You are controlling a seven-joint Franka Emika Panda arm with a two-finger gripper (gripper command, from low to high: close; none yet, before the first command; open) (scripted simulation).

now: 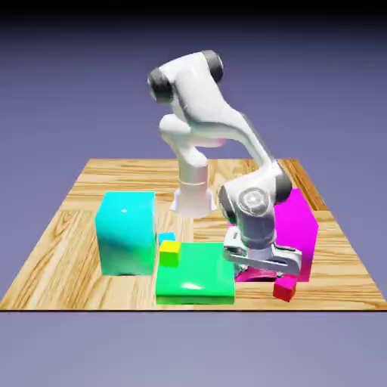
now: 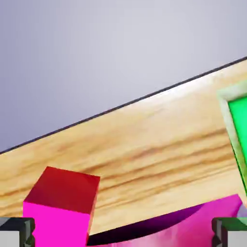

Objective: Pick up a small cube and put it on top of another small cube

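A small red cube point(image 1: 285, 289) sits on the table near its front edge, just in front of the big magenta block point(image 1: 296, 221). My gripper point(image 1: 264, 269) hangs low between that block and the flat green block point(image 1: 195, 277), up and to the exterior view's left of the cube. In the hand view the red cube point(image 2: 62, 192) lies ahead, close to the left fingertip point(image 2: 17, 231). My gripper point(image 2: 123, 235) is open and holds nothing. Magenta shows low between the tips.
A tall cyan block point(image 1: 125, 231) stands at the exterior view's left. A small yellow cube point(image 1: 169, 254) rests at the green block's left edge, with a small cyan cube point(image 1: 166, 238) behind it. The table's front edge point(image 2: 120, 107) runs close beyond the red cube.
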